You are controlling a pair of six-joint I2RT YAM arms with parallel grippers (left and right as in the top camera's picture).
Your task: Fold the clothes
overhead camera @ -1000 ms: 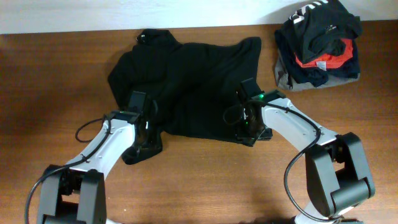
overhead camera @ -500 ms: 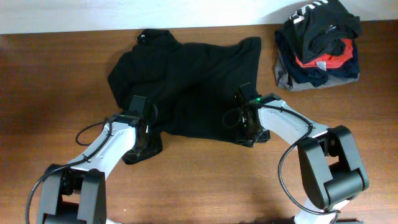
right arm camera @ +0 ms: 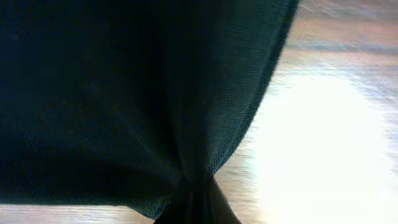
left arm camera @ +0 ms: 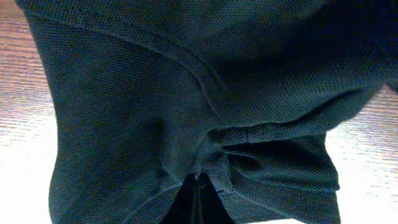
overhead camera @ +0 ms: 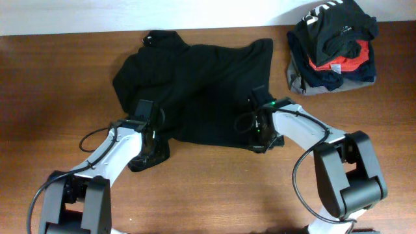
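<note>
The clothes, a black T-shirt [overhead camera: 195, 84], lie rumpled across the back middle of the wooden table. My left gripper [overhead camera: 151, 144] is at the shirt's near left corner, shut on a pinch of its fabric. In the left wrist view the cloth [left arm camera: 186, 106] bunches into folds where the closed jaws [left arm camera: 198, 186] meet. My right gripper [overhead camera: 260, 133] sits at the shirt's near right hem, shut on the fabric too. The right wrist view shows the hem [right arm camera: 155, 93] gathered into the closed jaws [right arm camera: 196, 193], with bare table beyond it.
A heap of red, navy and grey garments [overhead camera: 333, 45] with a white-striped black top lies at the back right corner. A white wall edge runs along the far side of the table [overhead camera: 58, 78]. Both arms reach in from the near edge.
Both grippers have closed on the shirt's near edge; one second ago their jaws stood open over it. The arms have barely shifted.
</note>
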